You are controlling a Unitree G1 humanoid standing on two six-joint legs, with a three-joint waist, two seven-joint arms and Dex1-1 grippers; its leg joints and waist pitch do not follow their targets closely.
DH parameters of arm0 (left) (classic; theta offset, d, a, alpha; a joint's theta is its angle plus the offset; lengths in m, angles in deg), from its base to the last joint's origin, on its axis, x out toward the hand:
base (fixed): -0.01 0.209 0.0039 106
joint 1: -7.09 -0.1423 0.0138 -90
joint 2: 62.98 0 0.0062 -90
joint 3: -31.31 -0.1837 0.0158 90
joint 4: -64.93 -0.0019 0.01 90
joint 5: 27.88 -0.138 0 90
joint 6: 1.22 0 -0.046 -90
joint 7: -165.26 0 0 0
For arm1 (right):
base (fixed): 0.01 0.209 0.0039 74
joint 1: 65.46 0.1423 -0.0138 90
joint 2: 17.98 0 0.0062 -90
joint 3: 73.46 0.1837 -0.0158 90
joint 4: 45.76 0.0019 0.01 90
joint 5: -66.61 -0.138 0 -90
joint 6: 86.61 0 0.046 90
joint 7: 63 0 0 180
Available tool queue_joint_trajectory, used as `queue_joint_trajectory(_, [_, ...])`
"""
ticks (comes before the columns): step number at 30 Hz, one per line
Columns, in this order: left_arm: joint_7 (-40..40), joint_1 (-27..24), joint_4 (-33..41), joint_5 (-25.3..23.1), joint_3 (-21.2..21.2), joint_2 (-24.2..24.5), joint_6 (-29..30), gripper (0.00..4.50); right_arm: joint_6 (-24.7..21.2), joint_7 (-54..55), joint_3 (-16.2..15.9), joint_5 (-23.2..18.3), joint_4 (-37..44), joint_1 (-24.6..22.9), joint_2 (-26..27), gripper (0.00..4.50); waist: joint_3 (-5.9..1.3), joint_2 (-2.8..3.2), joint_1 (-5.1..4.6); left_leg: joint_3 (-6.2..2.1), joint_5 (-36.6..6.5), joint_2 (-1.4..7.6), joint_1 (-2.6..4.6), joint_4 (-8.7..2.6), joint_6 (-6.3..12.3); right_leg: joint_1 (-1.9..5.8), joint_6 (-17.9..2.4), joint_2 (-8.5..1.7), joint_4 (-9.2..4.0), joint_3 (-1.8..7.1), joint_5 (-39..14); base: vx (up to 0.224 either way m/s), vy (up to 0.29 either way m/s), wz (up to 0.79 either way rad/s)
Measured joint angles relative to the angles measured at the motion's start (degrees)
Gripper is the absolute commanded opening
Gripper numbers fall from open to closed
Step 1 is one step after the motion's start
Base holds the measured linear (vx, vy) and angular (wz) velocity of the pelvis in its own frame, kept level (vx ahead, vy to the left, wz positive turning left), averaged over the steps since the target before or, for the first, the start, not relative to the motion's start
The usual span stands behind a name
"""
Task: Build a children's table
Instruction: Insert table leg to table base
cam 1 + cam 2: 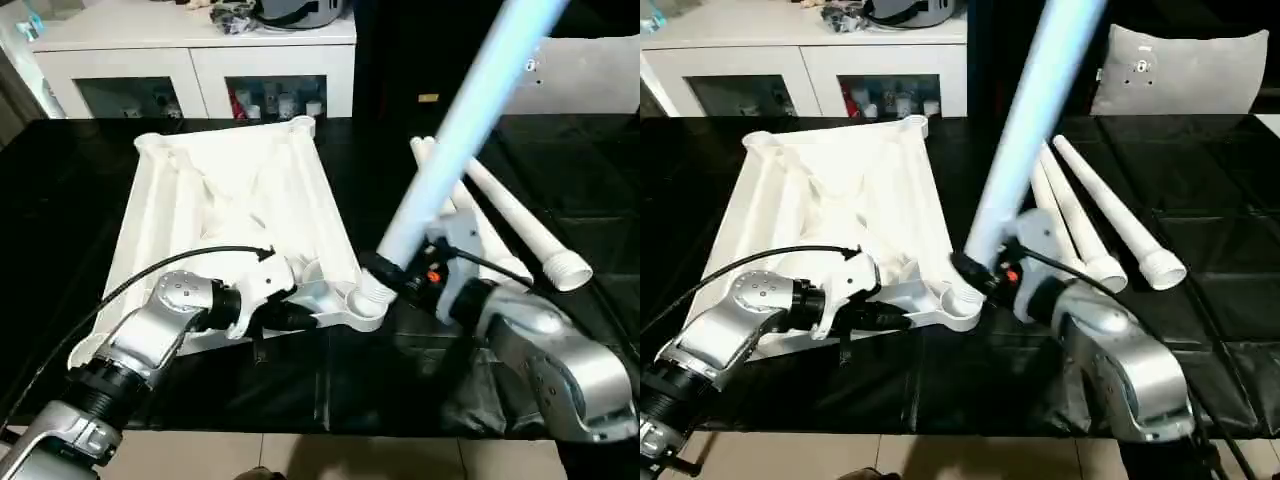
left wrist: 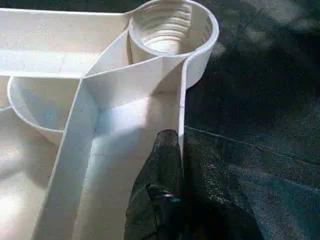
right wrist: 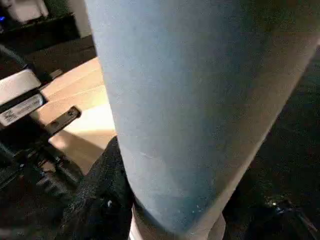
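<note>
The children's table top [image 1: 230, 200] lies upside down on the black table, ribbed underside up. My left gripper [image 1: 292, 318] is at its near edge, shut on the thin rim wall [image 2: 181, 107], one black finger [image 2: 167, 150] pressed against the wall's inner face. Just beyond it is the near right corner's threaded socket [image 2: 170, 25]. My right gripper [image 1: 395, 275] is shut on a long white leg [image 1: 450, 130]. The leg leans up and to the right, its threaded end [image 1: 374, 291] resting at that corner socket [image 1: 365, 308]. Loose legs [image 1: 520, 225] lie on the table to the right.
White cabinets with glass doors [image 1: 200, 60] stand behind the black table [image 1: 60, 200]. A grey cushion [image 1: 1180, 70] sits at the back right. Pale floor [image 1: 300, 455] shows past the table's near edge.
</note>
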Motion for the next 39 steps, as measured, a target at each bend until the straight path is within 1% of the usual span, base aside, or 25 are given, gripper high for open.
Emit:
queue_joint_trajectory(2, [0.0,0.0,-0.3,-1.3,-0.2,0.0,-2.3,0.00,-0.7,-0.7,-1.4,0.0,-1.1,1.1,-0.3,1.93,-0.01,-0.02,-0.02,0.00,0.0,0.00,0.00,0.01,0.01,0.00,0.0,0.00,0.00,0.00,0.0,0.000,0.000,0.00])
queue_joint_trajectory(5, [0.2,0.0,-1.0,-2.4,-0.4,-0.2,-4.7,0.00,-1.9,-2.1,-2.9,0.2,-2.3,2.4,-1.2,1.93,-0.08,-0.27,0.11,0.00,0.0,0.01,0.00,0.02,0.06,0.00,0.0,0.00,0.03,-0.02,0.0,0.000,0.000,0.00])
queue_joint_trajectory(9, [-0.1,-0.1,-1.0,-2.3,-0.4,-0.4,-5.0,0.00,-2.4,-4.3,-4.0,0.3,-3.7,3.3,-2.7,1.93,-0.11,-0.64,0.16,0.00,0.0,0.01,-0.02,0.06,0.07,0.00,0.0,0.00,0.04,-0.01,0.0,0.000,0.000,0.00])
queue_joint_trajectory(13, [-1.4,-0.1,-1.0,-2.3,-0.2,-0.2,-5.0,0.00,-2.8,-6.3,-5.3,0.7,-4.6,3.6,-4.1,1.93,-0.12,-1.15,0.18,0.00,0.0,0.02,-0.03,0.05,0.08,0.00,0.0,-0.01,0.04,-0.03,0.0,0.000,0.000,0.00])
queue_joint_trajectory(17, [-3.2,-0.1,-1.0,-2.2,-0.1,-0.1,-5.1,0.00,-3.0,-6.6,-5.7,0.8,-5.9,4.5,-4.1,1.93,-0.13,-1.24,0.21,0.00,0.0,0.02,-0.03,0.09,0.08,0.00,0.0,-0.01,0.05,-0.02,0.0,0.000,0.000,0.00])
queue_joint_trajectory(20, [-4.2,-0.2,-1.0,-2.1,-0.1,0.0,-5.2,0.00,-3.0,-7.5,-5.8,1.0,-7.1,5.0,-4.1,1.93,-0.13,-1.27,0.50,0.00,0.1,0.02,-0.03,0.11,0.11,0.01,0.0,-0.01,0.07,-0.03,0.0,0.000,0.000,0.00])
queue_joint_trajectory(23, [-4.6,-0.2,-1.0,-2.2,-0.1,0.2,-5.2,0.00,-2.3,-8.6,-5.8,1.0,-8.5,5.4,-3.9,1.93,-0.20,-1.37,0.49,0.00,0.1,0.03,-0.02,0.11,0.11,0.02,0.0,-0.01,0.08,-0.03,0.0,0.000,0.000,0.00])
queue_joint_trajectory(32, [-5.0,0.2,-1.6,-3.3,-0.1,-0.5,-5.9,0.00,-2.2,-9.5,-5.5,0.8,-9.4,5.5,-4.0,1.91,-0.28,-1.50,0.96,0.00,0.1,0.03,0.01,0.12,0.11,0.05,-0.1,-0.01,0.09,-0.03,0.0,0.000,0.000,0.00])
queue_joint_trajectory(36, [-5.0,0.4,-1.9,-3.3,-0.1,-0.6,-6.0,0.00,-1.8,-9.6,-4.1,0.3,-11.1,5.3,-2.7,1.91,-0.28,-1.48,1.01,0.00,0.1,0.03,0.01,0.13,0.11,0.06,-0.1,-0.01,0.09,-0.03,0.0,0.000,0.000,0.00])
queue_joint_trajectory(39, [-4.9,0.5,-2.3,-3.4,-0.1,-0.9,-6.1,0.00,-0.2,-9.5,-1.9,-1.0,-12.7,3.7,-1.0,1.91,-0.30,-1.46,1.12,0.00,0.1,0.03,0.03,0.14,0.11,0.08,-0.1,-0.01,0.09,-0.04,0.1,0.000,0.000,0.00])
